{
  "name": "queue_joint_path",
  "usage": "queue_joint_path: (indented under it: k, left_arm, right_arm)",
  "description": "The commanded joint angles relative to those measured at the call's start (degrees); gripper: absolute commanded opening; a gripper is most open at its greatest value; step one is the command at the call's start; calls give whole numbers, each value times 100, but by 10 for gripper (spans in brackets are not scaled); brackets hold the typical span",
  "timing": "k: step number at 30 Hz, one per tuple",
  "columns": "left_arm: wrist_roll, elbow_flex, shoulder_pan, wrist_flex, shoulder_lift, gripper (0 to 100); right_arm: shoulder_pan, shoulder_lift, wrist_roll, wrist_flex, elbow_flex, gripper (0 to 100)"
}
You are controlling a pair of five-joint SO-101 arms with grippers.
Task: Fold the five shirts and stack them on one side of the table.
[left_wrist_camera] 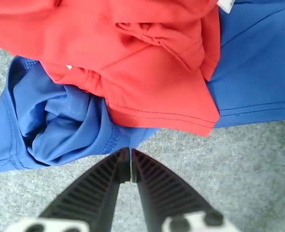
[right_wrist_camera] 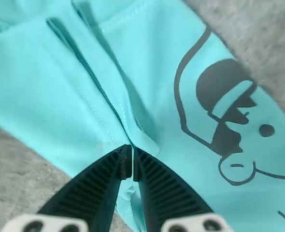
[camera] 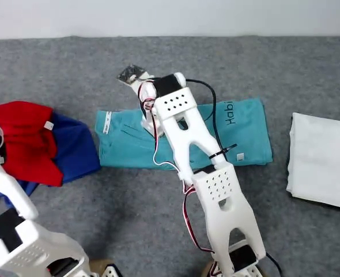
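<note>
Teal cotton shirt with a dark cartoon print (camera: 248,141) lies mid-table as a long folded strip on the grey carpeted tabletop (camera: 274,69), between a crumpled red shirt (camera: 20,135) heaped on a blue shirt (camera: 75,147) and a folded white shirt (camera: 323,161). The right gripper (right_wrist_camera: 128,162) rests on a crease with its jaws together; I cannot tell whether cloth is caught. The left gripper (left_wrist_camera: 130,164), jaws also together, hangs over the carpet just beside the blue hem. A shallow pinch could slip and let the strip spring open; dragging would bunch it.
</note>
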Motion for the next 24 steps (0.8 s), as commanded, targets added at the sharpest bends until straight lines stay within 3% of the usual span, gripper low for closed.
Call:
queue_joint_path:
  k: [1,6,12,18,24]
  left_arm:
    - [-70,-40,0,-105,-378,14]
    - [-220,-13,18,-114,-967,14]
    - [-334,418,211,-105,-1196,14]
    - [-334,479,246,-97,-1204,14]
    - [-343,479,299,-105,-1152,15]
  right_arm:
    - [101,-927,-97,242,132,16]
    - [857,-1727,-123,233,1257,54]
    - [1886,-2202,-343,224,2004,255]
    - [2888,-2070,-440,198,2031,258]
    - [3442,-1244,-466,-171,2031,259]
